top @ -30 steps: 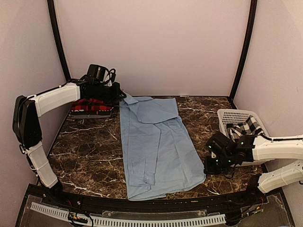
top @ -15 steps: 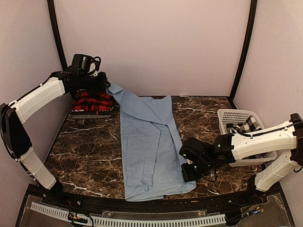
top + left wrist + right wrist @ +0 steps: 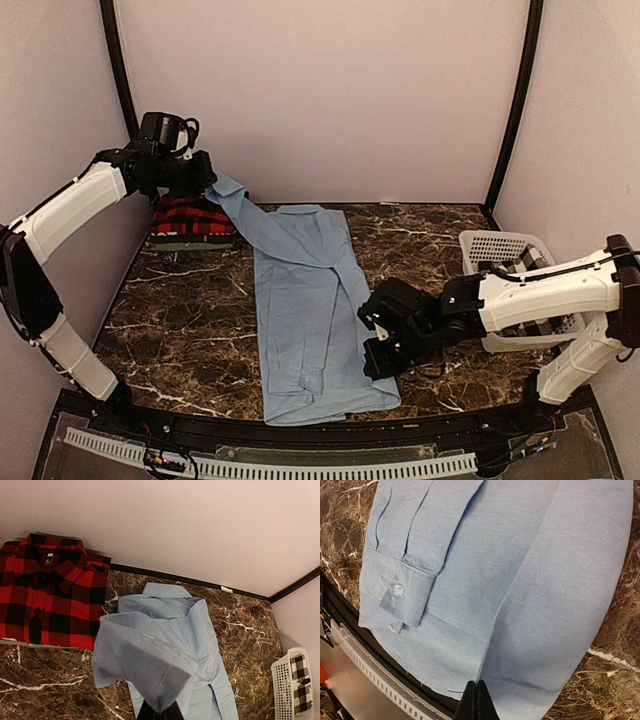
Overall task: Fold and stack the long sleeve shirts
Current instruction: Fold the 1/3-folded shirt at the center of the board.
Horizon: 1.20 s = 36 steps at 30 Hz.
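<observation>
Top external view: the left gripper (image 3: 205,182) is closed on a corner of the light blue shirt (image 3: 300,300) and holds that corner off the worktop (image 3: 180,320) at the far left. From this gripper the cloth slopes down and to the right to the rest of the garment. The rest lies flat and lengthwise along the middle of the worktop. The red-and-black plaid shirt (image 3: 195,215) lies folded directly below this gripper, against the back wall.

Left wrist view: blue fabric drapes over the closed fingers. The plaid shirt lies beyond and to the left, and the blue shirt's collar lies straight beyond.

The right gripper (image 3: 378,360) sits low at the near right edge of the light blue shirt, its jaws pinched together on the cloth. The shirt's right edge bends inward at the grip.

Right wrist view: the fingertips meet with fabric caught between them. A buttoned cuff (image 3: 395,592) lies flat beyond and to the left of this gripper. Bare worktop shows to its right.

The black-and-white checked shirt (image 3: 522,262) sits in a white lattice basket (image 3: 487,243). Both are behind and to the right of the right gripper, well apart from it.
</observation>
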Available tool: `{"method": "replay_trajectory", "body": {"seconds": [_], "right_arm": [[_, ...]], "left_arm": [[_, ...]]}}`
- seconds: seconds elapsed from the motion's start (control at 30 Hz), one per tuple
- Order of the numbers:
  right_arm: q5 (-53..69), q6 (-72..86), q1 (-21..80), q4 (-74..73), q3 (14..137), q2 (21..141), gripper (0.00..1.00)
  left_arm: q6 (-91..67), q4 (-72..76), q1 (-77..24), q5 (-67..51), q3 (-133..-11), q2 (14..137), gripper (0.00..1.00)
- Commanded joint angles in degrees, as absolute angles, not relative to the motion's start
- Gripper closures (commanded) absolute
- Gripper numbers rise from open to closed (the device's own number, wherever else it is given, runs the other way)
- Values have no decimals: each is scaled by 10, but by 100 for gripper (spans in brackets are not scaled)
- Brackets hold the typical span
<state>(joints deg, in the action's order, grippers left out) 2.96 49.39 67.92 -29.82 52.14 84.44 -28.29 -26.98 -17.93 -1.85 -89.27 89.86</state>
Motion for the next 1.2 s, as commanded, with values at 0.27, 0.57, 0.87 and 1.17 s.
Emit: {"method": "replay_trajectory", "body": {"seconds": [0.27, 0.57, 0.87, 1.17], "right_arm": [[67, 471, 685, -243, 555, 896, 100], [93, 463, 686, -208, 561, 921, 100], [104, 464, 693, -206, 546, 915, 100], [107, 445, 693, -227, 569, 914, 100]], "left_arm": [[-252, -253, -170, -7, -954, 853, 100], [-249, -266, -170, -6, -955, 866, 100], [-247, -274, -170, -15, -987, 878, 100], [-251, -276, -170, -29, -998, 886, 100]]}}
